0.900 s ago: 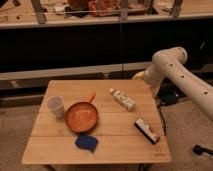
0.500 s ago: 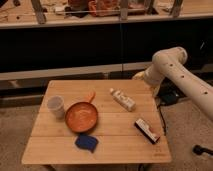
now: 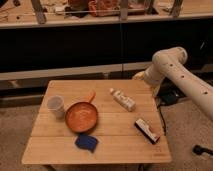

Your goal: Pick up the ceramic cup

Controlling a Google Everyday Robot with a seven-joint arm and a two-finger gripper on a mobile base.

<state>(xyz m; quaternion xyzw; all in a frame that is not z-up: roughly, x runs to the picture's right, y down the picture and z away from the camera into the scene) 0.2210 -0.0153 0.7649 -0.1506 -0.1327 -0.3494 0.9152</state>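
The gripper [image 3: 138, 76] hangs by the table [image 3: 120, 127], state unreadable; the ceramic cup [image 3: 55, 106] stands well apart.

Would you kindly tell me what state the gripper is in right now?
Gripper: state cannot be told; it is by the table's far edge, away from the ceramic cup.

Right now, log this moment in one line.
hand: by far right edge of table | ceramic cup: upright, left of orange pan, ungrasped
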